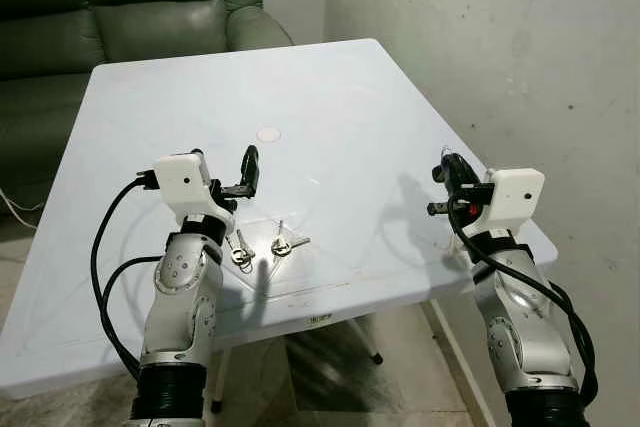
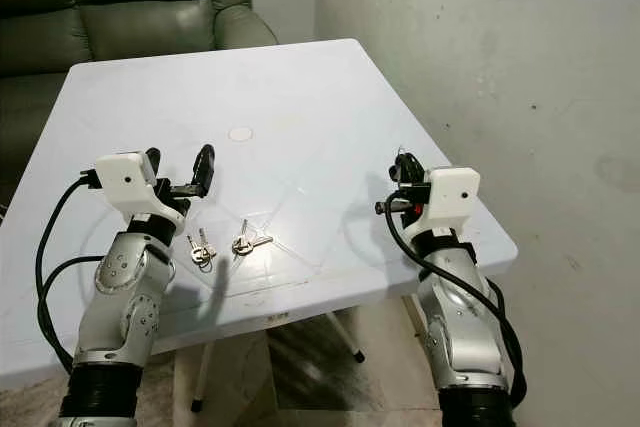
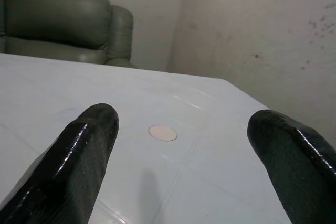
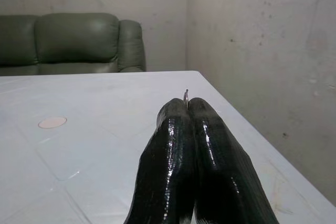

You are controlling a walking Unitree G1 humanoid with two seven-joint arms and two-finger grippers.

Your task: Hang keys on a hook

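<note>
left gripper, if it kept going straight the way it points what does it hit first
Probably nothing at once: the open left gripper points low across the bare table, over the round cap, toward the far wall. Depth is unclear.

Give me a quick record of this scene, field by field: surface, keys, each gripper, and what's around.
Surface: white square plastic table with a small round cap at its centre
Keys: two small bunches of silver metal keys lying on the table near its front edge, beside the left arm
Left gripper: open, above the table just beyond the keys, holding nothing
Right gripper: shut on a thin bit of silver metal, above the table's right edge
Surroundings: green leather sofa behind the table, bare grey wall on the right
</note>
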